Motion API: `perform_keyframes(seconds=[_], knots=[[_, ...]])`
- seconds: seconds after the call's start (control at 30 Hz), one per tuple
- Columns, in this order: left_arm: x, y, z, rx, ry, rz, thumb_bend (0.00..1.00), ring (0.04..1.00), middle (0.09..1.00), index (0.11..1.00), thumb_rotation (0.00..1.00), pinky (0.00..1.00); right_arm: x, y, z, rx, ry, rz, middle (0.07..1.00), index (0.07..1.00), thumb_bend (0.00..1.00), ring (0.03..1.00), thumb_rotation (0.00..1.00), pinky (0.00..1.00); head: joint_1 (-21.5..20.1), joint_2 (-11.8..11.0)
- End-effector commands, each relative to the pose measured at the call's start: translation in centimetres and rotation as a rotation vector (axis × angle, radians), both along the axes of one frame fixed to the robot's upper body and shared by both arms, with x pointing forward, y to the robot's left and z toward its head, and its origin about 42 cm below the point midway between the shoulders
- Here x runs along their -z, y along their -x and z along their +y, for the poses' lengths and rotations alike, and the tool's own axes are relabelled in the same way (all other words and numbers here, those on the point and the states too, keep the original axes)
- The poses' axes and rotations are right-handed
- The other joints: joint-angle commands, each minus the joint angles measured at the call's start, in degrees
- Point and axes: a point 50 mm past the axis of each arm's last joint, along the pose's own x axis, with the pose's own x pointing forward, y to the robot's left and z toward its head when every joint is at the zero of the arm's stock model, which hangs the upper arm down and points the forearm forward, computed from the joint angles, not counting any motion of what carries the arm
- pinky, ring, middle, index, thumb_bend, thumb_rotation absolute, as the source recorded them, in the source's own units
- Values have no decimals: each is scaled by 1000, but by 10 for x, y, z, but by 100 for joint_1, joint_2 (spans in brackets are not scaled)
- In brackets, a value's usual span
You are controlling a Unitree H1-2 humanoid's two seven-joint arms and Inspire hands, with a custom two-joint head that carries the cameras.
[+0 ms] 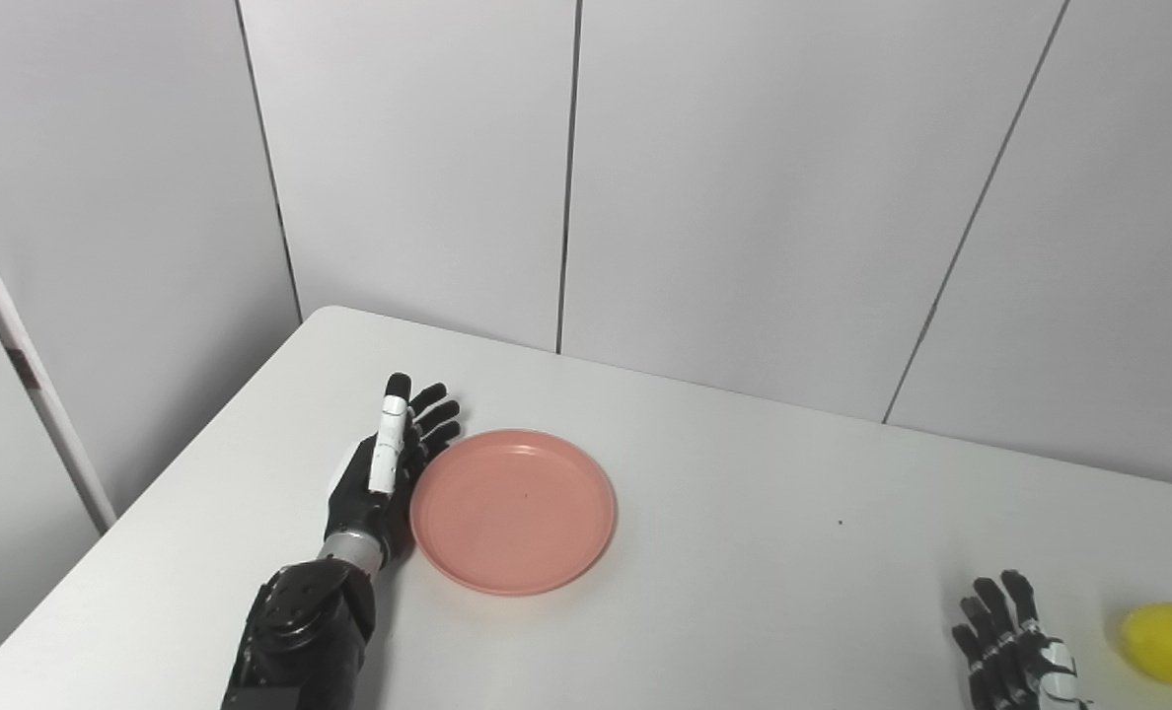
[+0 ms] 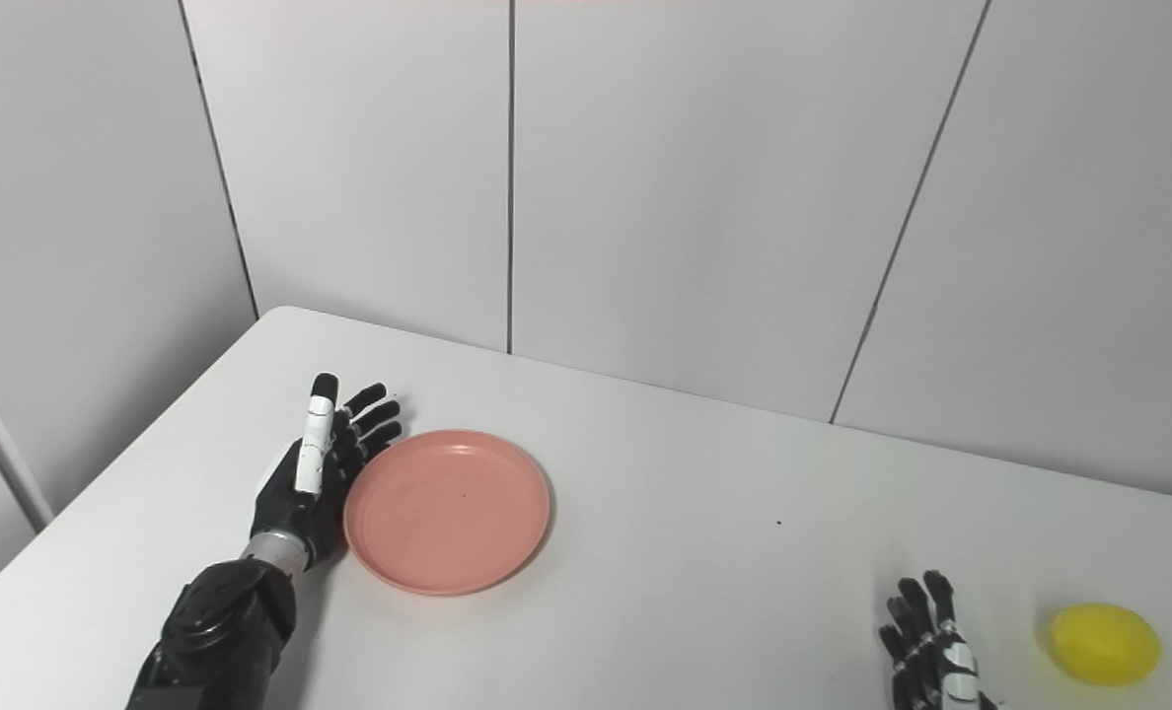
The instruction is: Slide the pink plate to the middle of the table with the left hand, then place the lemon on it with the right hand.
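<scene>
The pink plate [image 1: 512,510] lies flat and bare on the white table [image 1: 773,532], left of the middle. My left hand [image 1: 385,463] stands on edge against the plate's left rim, fingers stretched out and apart, holding nothing. Near the front right edge rests the yellow lemon [image 1: 1170,641]. My right hand [image 1: 1010,653] lies just left of the lemon, a short gap between them, fingers spread and pointing away from me; its lower part is cut off by the picture's bottom edge.
Grey wall panels [image 1: 744,177] rise right behind the table's far edge. The table's left edge runs diagonally beside my left arm [image 1: 300,631]. A small dark speck [image 1: 840,523] marks the tabletop right of the plate.
</scene>
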Motion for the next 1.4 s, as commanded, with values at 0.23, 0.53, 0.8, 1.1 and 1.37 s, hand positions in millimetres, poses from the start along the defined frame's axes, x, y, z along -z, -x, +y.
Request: perform_keyframes(seconds=[0.23,0.53,0.8,1.1,1.37], knots=[[6,1,-23,62,2,-4,908,868,850,831,963,925,18,11,14,-7,-33,44,964,1000,639,975,994,1000,-17,17],[8,0,-33,69,13,-6,912,853,840,819,959,886,17,11,16,-1,-39,37,955,1000,634,967,955,1000,-38,23],[12,0,-45,74,53,-2,944,849,832,816,936,890,15,11,18,-3,-44,36,961,1000,628,977,934,1000,-72,48],[18,3,-57,97,50,10,941,850,833,835,954,898,14,10,22,-1,-45,39,960,1000,623,978,933,1000,-112,79],[25,9,-69,111,64,34,914,861,841,863,975,910,12,11,24,-2,-43,40,957,1000,631,979,900,1000,-143,105]])
